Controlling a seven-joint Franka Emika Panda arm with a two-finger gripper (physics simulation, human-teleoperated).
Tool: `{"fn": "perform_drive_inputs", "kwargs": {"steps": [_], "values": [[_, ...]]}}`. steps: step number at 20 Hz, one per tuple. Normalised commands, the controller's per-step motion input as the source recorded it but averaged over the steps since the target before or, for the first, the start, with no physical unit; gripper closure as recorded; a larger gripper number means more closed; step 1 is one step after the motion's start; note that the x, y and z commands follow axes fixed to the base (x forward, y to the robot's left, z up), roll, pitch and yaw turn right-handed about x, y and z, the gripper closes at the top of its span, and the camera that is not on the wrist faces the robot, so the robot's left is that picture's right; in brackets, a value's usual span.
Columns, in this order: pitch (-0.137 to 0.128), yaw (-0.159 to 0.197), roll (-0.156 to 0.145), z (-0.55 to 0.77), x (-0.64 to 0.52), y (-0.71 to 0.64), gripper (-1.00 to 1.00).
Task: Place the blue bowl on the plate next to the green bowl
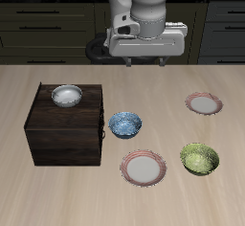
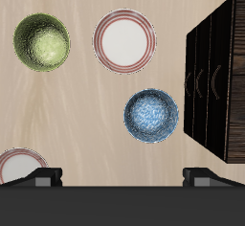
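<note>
Three bowls: blue bowl (image 1: 124, 124), green bowl (image 1: 199, 158), whitish bowl (image 1: 67, 96), two plates (image 1: 144, 167), gripper (image 1: 145, 61) released, empty

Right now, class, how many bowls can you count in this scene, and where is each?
3. The whitish bowl sits on top of the dark cabinet; the blue bowl lies beside the cabinet; the green bowl lies near the table's front edge.

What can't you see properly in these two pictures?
- The claw: in the wrist view only its fingertips poke above the dark housing; in the exterior view the hand's body hides all but their tips, though the claw is clearly open.
- The farther plate: cut off by the wrist view's edge and the housing.
- The dark wooden cabinet: cut by the wrist view's edge.
- The whitish bowl on the cabinet: missing from the wrist view.
</note>
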Motion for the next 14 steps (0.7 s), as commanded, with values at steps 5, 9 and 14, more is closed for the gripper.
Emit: {"fn": "perform_drive_inputs", "kwargs": {"steps": [5,9,14], "values": [[-0.006,0.005,-0.013,-0.03,0.17,-0.06,-1.0],[0.01,0.009,-0.005,-0.13,0.01,-0.01,-1.0],[-0.011,-0.008,0.027,-0.18,-0.02,0.07,-1.0]]}}
